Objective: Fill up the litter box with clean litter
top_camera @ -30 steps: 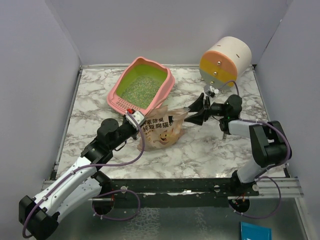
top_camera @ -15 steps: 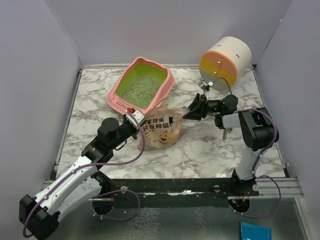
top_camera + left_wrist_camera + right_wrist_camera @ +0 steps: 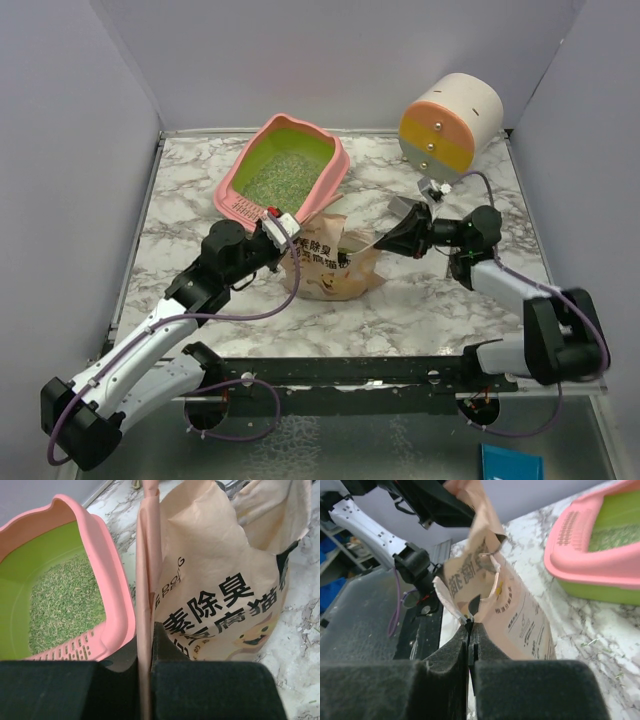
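The pink litter box [image 3: 233,196] with its lime-green inside stands at the back left, and clean litter [image 3: 280,178] covers its floor. In front of it a beige-orange pouch [image 3: 330,265] stands upright, mouth upward. My left gripper [image 3: 285,232] is shut on the pouch's left side seam [image 3: 145,580]. My right gripper [image 3: 390,242] is shut on the pouch's right top corner [image 3: 465,615]. In the left wrist view the litter box rim [image 3: 107,580] and litter [image 3: 60,600] lie just left of the pouch [image 3: 220,595]. The right wrist view has the litter box [image 3: 590,565] at the right.
A round cream, orange and yellow drawer cabinet [image 3: 450,125] stands at the back right, just behind the right arm. Grey walls close in the marble table [image 3: 420,300] on three sides. A few stray granules [image 3: 590,642] lie on the table by the pouch.
My right gripper has gone from open to shut on the pouch's right corner. The pouch has been pulled wider open. My left gripper has moved slightly up with it.
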`<state>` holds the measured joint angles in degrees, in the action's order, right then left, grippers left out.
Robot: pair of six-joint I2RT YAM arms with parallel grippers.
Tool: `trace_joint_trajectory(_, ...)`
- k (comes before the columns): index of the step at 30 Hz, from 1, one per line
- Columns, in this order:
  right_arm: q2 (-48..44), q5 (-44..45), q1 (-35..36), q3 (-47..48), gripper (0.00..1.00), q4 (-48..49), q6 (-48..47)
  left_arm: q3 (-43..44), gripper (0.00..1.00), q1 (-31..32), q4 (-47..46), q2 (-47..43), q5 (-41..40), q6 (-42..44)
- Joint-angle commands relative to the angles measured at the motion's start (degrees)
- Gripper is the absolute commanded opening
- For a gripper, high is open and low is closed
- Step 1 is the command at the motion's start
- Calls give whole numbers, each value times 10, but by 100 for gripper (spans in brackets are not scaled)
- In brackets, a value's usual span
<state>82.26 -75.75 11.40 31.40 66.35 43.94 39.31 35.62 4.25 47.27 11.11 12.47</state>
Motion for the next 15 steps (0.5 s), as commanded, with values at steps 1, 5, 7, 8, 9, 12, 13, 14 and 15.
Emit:
trace_joint_trajectory(1,-178,114,0,-9,1,-281,-207,33,0,-10,-14,-6,25,66)
trace_joint_trajectory(5,-219,132,0,-9,1,-361,-231,-4,0,-22,-45,-20,79,40)
trace_joint_trajectory(7,-217,143,0,-19,1,-365,-230,-34,0,-27,-87,-35,88,3)
trace_joint_trajectory(8,-214,146,0,-25,1,-364,-223,-53,0,-28,-112,-43,88,-14)
trace_joint_trajectory(9,-212,149,0,-33,1,-357,-220,-73,0,-28,-140,-54,79,-32)
trace_joint_trajectory(12,-221,179,0,-78,1,-317,-191,-138,0,-29,-232,-92,44,-89)
trace_joint_trajectory(13,-225,191,0,-91,1,-305,-184,-157,0,-30,-260,-103,32,-104)
trace_joint_trajectory(14,-226,204,0,-102,1,-294,-176,-166,0,-30,-281,-112,27,-113)
trace_joint_trajectory(15,-224,214,0,-116,1,-275,-162,-169,0,-30,-291,-121,12,-123)
